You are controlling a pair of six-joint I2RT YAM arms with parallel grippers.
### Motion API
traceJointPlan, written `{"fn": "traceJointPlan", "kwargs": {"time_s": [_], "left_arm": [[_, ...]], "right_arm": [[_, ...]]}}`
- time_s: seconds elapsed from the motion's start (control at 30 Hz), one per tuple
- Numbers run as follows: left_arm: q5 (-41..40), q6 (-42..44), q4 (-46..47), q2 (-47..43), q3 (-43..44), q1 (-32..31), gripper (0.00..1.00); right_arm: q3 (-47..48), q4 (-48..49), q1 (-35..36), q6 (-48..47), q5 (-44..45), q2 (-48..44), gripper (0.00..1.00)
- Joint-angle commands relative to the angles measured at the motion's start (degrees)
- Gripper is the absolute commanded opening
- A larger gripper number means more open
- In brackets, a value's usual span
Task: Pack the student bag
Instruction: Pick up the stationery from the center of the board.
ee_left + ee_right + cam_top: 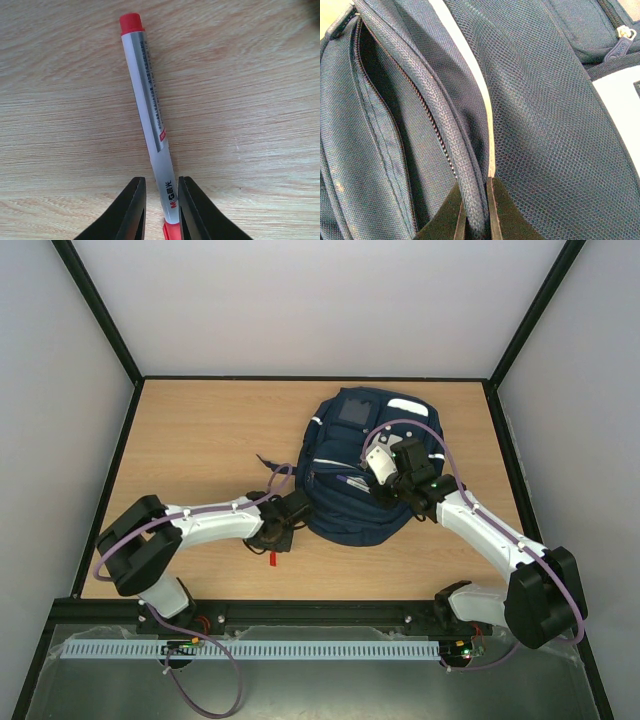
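Top external, pen [272, 558] near student bag [340, 512]

A robotics lab test cell is indicated. A light wooden table [200, 440] is boxed in by plain white panels [320, 300] held in a black frame [100, 310]. A left arm [215, 520] and a right arm [485, 530] are bolted at its near edge. Purple cables [97, 565] are looped from them, and a slotted white cable duct [300, 650] is fixed along the front.
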Motion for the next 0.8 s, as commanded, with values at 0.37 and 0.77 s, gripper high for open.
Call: {"fn": "traceJointPlan", "kwargs": {"time_s": [0.37,0.77], "left_arm": [[-1.05,2.86,-3.96,1.96,1.56,0.08,0.24],[0.55,4.29,-3.39,2.37,1.26,1.93,0.16]], "right_arm": [[-0.34,0.28,0.00,-0.05,-2.24,-0.89,0.01],[-0.36,0.28,0.00,-0.21,-2.24,-0.98,0.01]]}}
